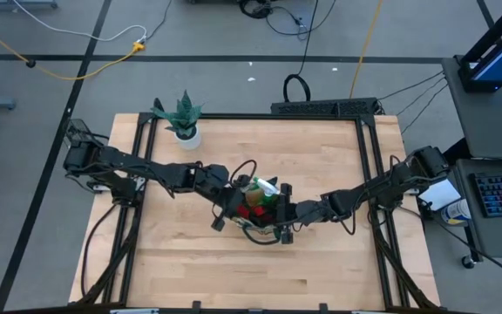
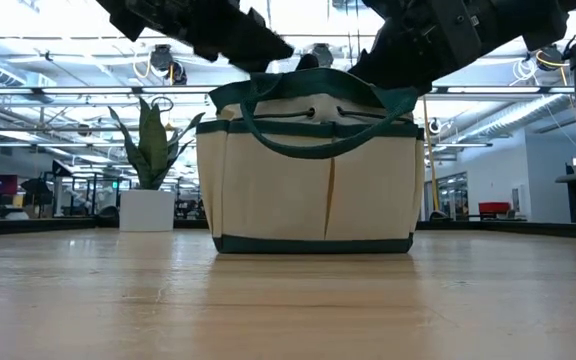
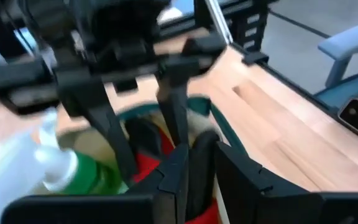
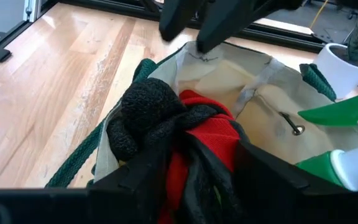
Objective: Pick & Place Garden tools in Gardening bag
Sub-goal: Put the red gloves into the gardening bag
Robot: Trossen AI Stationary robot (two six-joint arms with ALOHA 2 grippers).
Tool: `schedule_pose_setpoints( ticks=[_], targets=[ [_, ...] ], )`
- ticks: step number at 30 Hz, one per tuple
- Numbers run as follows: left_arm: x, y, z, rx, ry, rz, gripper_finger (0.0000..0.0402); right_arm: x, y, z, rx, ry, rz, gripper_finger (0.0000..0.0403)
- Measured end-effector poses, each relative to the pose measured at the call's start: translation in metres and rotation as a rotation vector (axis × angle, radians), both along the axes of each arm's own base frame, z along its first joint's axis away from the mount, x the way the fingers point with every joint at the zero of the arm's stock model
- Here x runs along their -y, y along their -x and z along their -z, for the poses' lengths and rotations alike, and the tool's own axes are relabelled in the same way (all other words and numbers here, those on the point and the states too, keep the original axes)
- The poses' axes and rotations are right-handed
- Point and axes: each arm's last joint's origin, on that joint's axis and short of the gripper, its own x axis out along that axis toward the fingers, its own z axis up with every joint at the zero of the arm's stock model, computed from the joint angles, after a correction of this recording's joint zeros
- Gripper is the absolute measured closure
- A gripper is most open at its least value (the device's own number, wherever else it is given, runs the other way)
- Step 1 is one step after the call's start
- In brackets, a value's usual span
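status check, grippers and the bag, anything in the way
Both grippers over the gardening bag: left gripper above the red item, right gripper at rim height. Spray bottle inside. Nothing blocking.

You're looking at a boxy beige canvas bag (image 2: 313, 190) with dark green trim and loop handles. Inside it, a red-and-black fabric item (image 4: 185, 134) sits beside a green spray bottle with a white nozzle (image 3: 67, 171). The wooden tabletop (image 1: 321, 157) is pale tan.
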Motion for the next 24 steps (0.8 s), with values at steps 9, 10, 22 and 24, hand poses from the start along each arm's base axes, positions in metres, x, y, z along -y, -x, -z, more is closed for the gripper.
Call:
schedule_pose_setpoints(
  ticks=[9, 10, 22, 24],
  targets=[
    [0.008, 0.000, -0.002, 0.061, -0.075, 0.076, 0.0316, 0.002, -0.001, -0.002, 0.022, 0.027, 0.051, 0.0203],
    [0.008, 0.000, -0.002, 0.061, -0.076, 0.073, 0.0316, 0.002, -0.001, -0.002, 0.024, 0.032, 0.062, 0.0205],
    [0.005, 0.001, 0.002, 0.012, -0.125, -0.025, 0.0316, -0.011, 0.019, -0.041, 0.149, -0.007, 0.004, 0.0210],
    [0.005, 0.001, 0.002, 0.014, -0.135, -0.041, 0.0316, -0.013, 0.020, -0.051, 0.217, -0.022, -0.009, 0.0215]
  ],
)
